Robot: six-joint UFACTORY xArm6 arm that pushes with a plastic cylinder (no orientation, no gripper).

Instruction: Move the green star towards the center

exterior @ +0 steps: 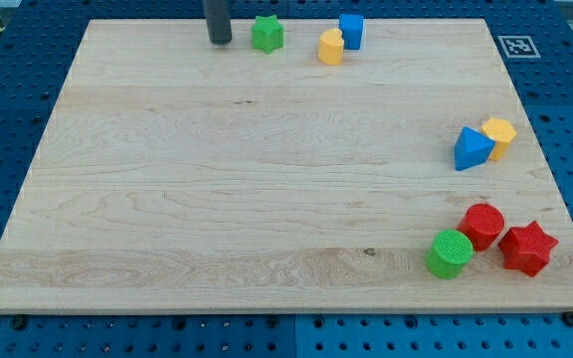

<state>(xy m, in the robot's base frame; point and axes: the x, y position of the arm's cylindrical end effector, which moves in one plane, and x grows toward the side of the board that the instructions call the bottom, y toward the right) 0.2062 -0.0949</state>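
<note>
The green star [267,34] sits near the view's top edge of the wooden board [217,199], a little left of the middle. My tip [221,41] rests on the board just left of the green star, a small gap apart from it. A yellow block with a rounded shape [331,47] and a blue cube [351,31] stand to the right of the star.
A blue triangular block [472,149] and a yellow hexagonal block [499,135] touch at the view's right edge. A green cylinder [450,253], a red cylinder [482,225] and a red star [527,248] cluster at the bottom right. A marker tag [515,46] lies off the board's top right corner.
</note>
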